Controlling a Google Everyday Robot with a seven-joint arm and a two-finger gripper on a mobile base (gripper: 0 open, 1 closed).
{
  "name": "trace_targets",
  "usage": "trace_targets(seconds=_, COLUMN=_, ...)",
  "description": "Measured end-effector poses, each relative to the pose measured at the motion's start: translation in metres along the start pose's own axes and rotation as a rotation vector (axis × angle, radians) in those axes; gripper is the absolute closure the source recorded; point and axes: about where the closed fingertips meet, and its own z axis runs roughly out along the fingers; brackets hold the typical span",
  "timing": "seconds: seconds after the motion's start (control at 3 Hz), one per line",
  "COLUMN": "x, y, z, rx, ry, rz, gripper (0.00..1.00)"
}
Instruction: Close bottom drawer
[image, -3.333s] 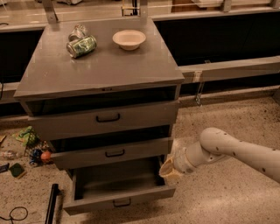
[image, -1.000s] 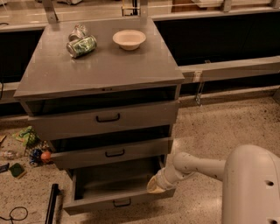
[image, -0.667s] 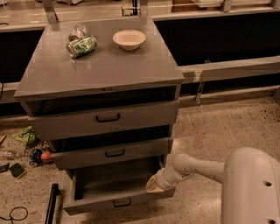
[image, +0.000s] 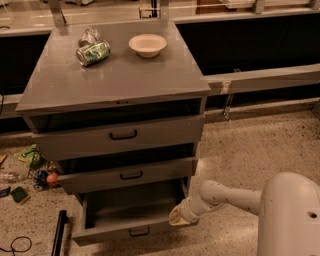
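Note:
The grey cabinet (image: 115, 80) has three drawers, all pulled out a little. The bottom drawer (image: 132, 231) is pulled out furthest, its inside open to view, with a small black bar handle (image: 139, 232) at the centre of its front. My white arm reaches in from the lower right. My gripper (image: 177, 216) is at the right end of the bottom drawer's front, against its front right corner.
The top drawer (image: 120, 136) and middle drawer (image: 127, 175) stand slightly open above. A white bowl (image: 147, 44) and a crushed green can (image: 93, 52) lie on the cabinet top. Litter (image: 30, 165) lies on the floor at the left, next to a black bar (image: 59, 232).
The arm has swung round and lowered from beside the middle drawer to the bottom drawer's right front corner. The bottom drawer looks much as before.

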Motion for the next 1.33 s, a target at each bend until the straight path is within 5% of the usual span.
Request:
trace_targets(seconds=0.33, x=-0.008, y=0.044, z=-0.004, rx=-0.063, ry=-0.021, rz=-0.005, gripper=1.0)
trace_targets(seconds=0.67, x=-0.007, y=0.055, z=0.014, rx=-0.097, ry=-0.054, rz=-0.022, gripper=1.0)
trace_targets(seconds=1.33, x=0.041, y=0.004, z=0.066, rx=-0.012, ry=-0.012, rz=-0.035, gripper=1.0)
